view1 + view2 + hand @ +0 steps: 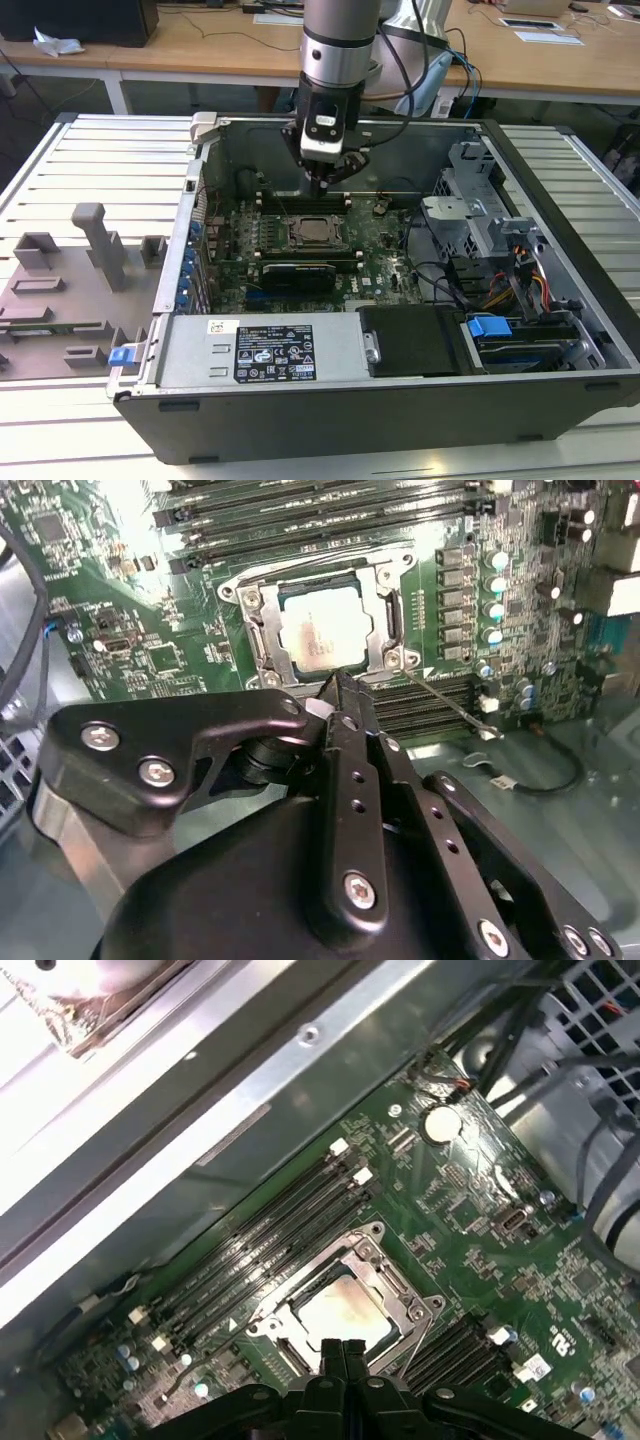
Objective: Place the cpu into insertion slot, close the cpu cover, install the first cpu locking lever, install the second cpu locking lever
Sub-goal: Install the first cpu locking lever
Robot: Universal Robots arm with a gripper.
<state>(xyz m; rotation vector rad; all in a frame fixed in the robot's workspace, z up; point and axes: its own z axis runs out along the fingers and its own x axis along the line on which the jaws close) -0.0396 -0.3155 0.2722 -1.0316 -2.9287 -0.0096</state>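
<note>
The cpu (312, 231) lies flat in the insertion slot (291, 240) on the green board inside the open computer case. In both wrist views its silver-grey top (322, 630) (340, 1312) shows through the window of the cpu cover (388, 608) (385, 1260), which lies down over it. A thin metal locking lever (446, 697) sticks out slanting from one corner of the socket. My gripper (326, 181) hangs just above the socket's far edge, shut, with nothing between its black fingers (352, 1352). Its tip (336, 683) sits close to the cover's edge.
Long black memory slots (255, 1250) flank the socket. A black card (297, 273) lies in front of it, then the power supply (262, 350). Drive cages and cables (500, 260) fill the exterior view's right. A grey fixture tray (60, 290) sits outside the case at the left.
</note>
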